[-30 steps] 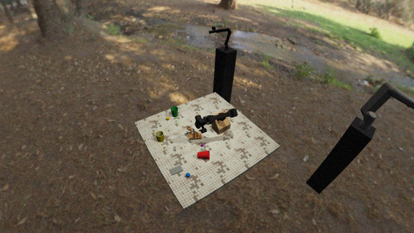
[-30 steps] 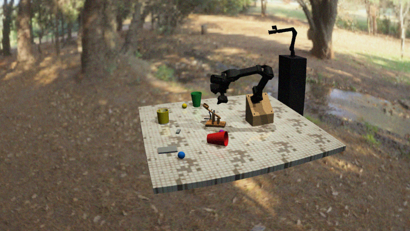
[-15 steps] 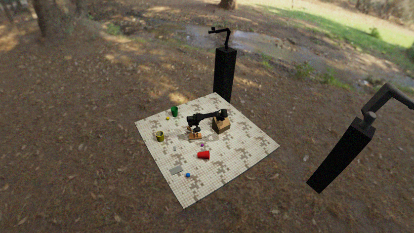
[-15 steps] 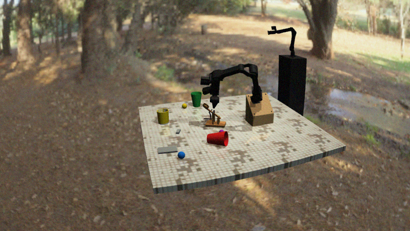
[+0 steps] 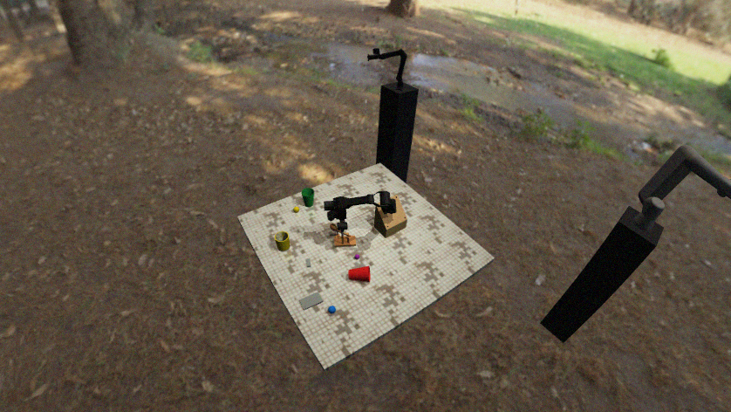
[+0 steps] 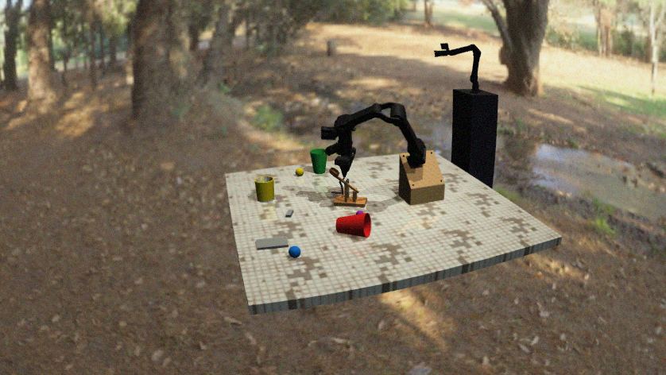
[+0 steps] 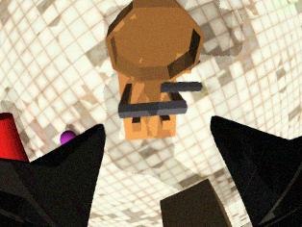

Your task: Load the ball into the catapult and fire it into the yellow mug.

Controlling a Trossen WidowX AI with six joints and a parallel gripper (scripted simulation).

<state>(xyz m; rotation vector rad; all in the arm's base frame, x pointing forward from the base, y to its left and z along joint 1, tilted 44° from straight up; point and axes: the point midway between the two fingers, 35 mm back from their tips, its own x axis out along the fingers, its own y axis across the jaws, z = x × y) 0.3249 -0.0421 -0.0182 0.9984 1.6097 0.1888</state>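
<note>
The orange-brown catapult (image 5: 345, 243) (image 6: 350, 202) stands mid-table, its arm raised at a slant. Its round spoon cup (image 7: 154, 40) is empty in the wrist view. The yellow mug (image 5: 282, 242) (image 6: 265, 190) stands upright near the left edge. A purple ball (image 5: 357, 256) (image 6: 359, 212) (image 7: 67, 137) lies beside the catapult, a yellow ball (image 5: 296, 209) (image 6: 300, 172) near the green cup, and a blue ball (image 5: 331, 309) (image 6: 294, 251) toward the front. My gripper (image 7: 159, 126) points down over the catapult, open, fingertips apart on either side of it in the wrist view, with nothing held.
A red cup (image 5: 358, 274) (image 6: 353, 225) (image 7: 11, 137) lies on its side in front of the purple ball. A green cup (image 5: 308, 197) (image 6: 319, 161) stands at the back. A grey slab (image 5: 310, 300) (image 6: 272, 243) and a small grey piece (image 5: 308, 262) (image 6: 289, 212) lie at the left. My arm's base sits on a wooden block (image 5: 391, 226) (image 6: 424, 193).
</note>
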